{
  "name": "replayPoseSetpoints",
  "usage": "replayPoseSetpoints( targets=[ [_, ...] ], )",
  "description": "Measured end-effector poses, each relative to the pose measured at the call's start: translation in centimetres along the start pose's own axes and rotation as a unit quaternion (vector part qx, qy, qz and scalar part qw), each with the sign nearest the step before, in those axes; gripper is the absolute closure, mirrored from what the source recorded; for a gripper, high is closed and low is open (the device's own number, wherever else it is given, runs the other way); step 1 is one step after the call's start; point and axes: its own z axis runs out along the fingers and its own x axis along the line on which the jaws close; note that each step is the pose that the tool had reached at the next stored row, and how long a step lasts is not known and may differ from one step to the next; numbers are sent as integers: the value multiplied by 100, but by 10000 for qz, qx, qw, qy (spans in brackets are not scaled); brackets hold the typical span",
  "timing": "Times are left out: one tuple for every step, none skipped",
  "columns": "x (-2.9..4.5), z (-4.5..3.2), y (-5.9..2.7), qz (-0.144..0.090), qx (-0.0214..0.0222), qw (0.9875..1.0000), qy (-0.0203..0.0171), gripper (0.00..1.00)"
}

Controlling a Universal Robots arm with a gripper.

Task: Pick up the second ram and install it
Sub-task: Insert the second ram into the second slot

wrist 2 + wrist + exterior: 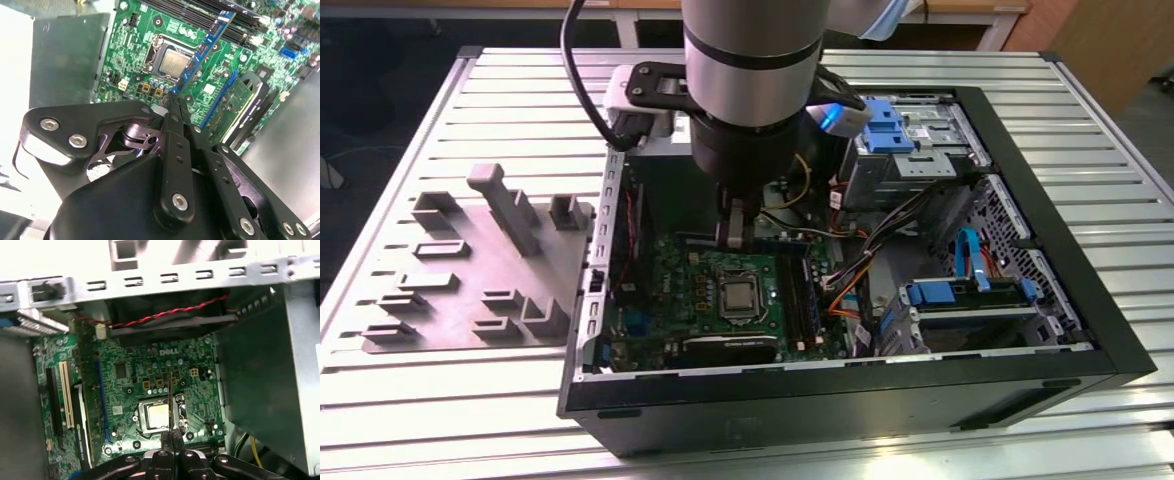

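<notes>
- We see the gripper pinching the second ram near its middle, likely leaving its ends free for seating.
- It hangs above the motherboard, over the processor socket, not yet slotted.

The arm's gripper hangs inside the open computer case just above the green motherboard, with a grey fixture plate beside the case on the exterior view's left.
</notes>
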Motion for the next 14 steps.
replayPoseSetpoints(
  targets=[
    [0, 1, 0, 90, 7, 10000, -2, 89],
    [0, 2, 0, 179, 14, 9998, -5, 89],
    [0, 3, 0, 277, 22, 9996, -8, 89],
    [0, 3, 0, 366, 29, 9993, -9, 89],
    [0, 4, 0, 456, 36, 9990, -12, 89],
    [0, 5, 0, 546, 43, 9985, -14, 89],
    [0, 6, 0, 635, 50, 9980, -17, 89],
    [1, 7, 0, 725, 57, 9974, -19, 89],
    [0, 8, 0, 813, 65, 9967, -21, 89],
    [1, 9, 0, 909, 72, 9958, -24, 89],
    [1, 10, 0, 997, 79, 9950, -26, 89],
    [1, 11, 0, 1087, 86, 9940, -28, 89],
    [1, 11, -1, 1179, 94, 9930, -31, 89],
    [1, 12, 0, 1264, 100, 9919, -33, 89]
  ],
)
